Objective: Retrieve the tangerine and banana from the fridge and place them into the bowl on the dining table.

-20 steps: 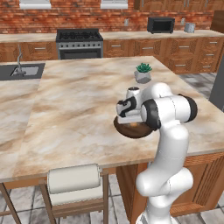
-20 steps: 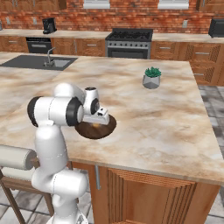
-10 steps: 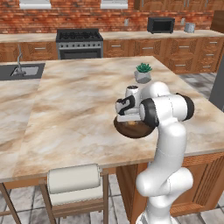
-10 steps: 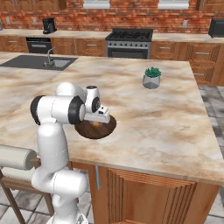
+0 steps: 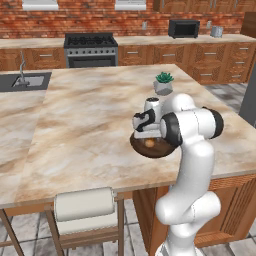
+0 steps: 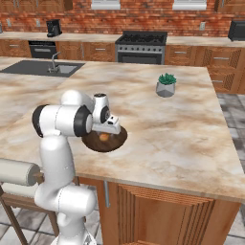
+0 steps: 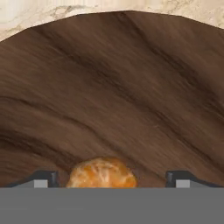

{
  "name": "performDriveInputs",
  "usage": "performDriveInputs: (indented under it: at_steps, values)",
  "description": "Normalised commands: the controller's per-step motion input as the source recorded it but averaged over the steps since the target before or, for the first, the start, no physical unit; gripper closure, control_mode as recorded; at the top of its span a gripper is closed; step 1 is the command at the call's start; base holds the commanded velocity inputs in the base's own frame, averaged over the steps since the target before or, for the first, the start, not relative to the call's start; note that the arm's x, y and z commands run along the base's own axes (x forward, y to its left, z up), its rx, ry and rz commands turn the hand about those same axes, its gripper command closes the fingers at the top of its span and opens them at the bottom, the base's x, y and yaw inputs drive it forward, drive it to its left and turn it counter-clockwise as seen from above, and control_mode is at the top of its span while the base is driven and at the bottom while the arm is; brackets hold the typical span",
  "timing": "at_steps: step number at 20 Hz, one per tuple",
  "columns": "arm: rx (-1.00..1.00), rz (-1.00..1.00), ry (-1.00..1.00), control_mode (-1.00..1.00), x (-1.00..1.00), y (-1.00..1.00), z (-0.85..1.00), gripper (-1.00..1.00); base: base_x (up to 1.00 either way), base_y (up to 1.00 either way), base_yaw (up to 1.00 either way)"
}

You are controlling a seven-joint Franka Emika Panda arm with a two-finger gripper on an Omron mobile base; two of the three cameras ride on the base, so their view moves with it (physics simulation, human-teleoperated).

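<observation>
In the hand view, my left fingertip [image 7: 43, 178] and the right one are standing apart, released, either side of the tangerine [image 7: 101, 173], which is lying in the bowl [image 7: 131, 87] on the table [image 5: 90, 120].

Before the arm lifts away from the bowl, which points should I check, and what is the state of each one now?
1. Tangerine lies inside the bowl: ok.
2. Pincer is open, its fingertips standing apart on either side of the fruit: ok.
3. Fingertips are free of the tangerine: cannot tell, the gaps are narrow.
4. Bowl rests on the dining table, away from its edge: ok.
5. Potted plant stands well clear of the arm: ok.
6. Banana in the bowl: not ok, none visible there.
</observation>
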Motion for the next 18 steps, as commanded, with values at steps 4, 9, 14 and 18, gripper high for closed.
performDriveInputs:
  at_steps: [4, 9, 14, 18]
  values:
    - [0.0, -0.03, -0.14, -1.0, -0.58, -0.02, 0.37, -1.0, 0.0, 0.0, 0.0]
    - [0.0, -0.02, -0.22, -1.0, -0.8, -0.02, 0.65, -1.0, 0.0, 0.0, 0.0]
    - [0.0, 0.0, -0.28, -1.0, -0.97, 0.0, 0.84, -1.0, 0.0, 0.0, 0.0]
    - [0.0, 0.0, -0.29, -1.0, -1.0, -0.03, 0.99, -1.0, 0.0, 0.0, 0.0]
